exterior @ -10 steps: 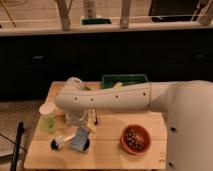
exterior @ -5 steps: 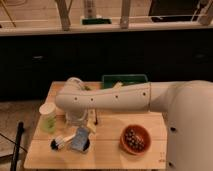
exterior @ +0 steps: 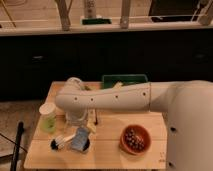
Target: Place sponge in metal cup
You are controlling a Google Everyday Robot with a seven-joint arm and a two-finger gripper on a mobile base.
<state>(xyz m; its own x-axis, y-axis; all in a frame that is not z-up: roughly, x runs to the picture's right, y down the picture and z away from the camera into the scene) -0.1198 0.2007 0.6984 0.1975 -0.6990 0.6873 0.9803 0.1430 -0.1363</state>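
Camera view looks down on a small wooden surface [exterior: 107, 150] with the robot's white arm [exterior: 115, 97] stretching across it from the right. The pincer [exterior: 76, 116] sits at the far end of that arm, low over the left-centre of the surface, but it is mostly hidden by the arm's own bulk, and I cannot tell how it is set or whether it grips anything.

The sponge [exterior: 80, 138] lies just in front of the pincer, tilted, its blue-grey face turned up, resting against or partly over the dark brush [exterior: 61, 144] whose white bristles show to its left. It looks free of the pincer, though the two are near. The metal cup [exterior: 75, 117] cannot be clearly made out, so its mouth cannot be judged. To the left stands a pale green cup [exterior: 48, 117]; to the right an orange bowl [exterior: 135, 140] holding dark round pieces; at the back a green tray [exterior: 125, 80].

My reading is that the sponge is not yet in the cup and the work is at the pickup step. The next move calls for settling on the sponge without snagging the brush, lifting it cleanly, then carrying it to the cup's opening and releasing it there.
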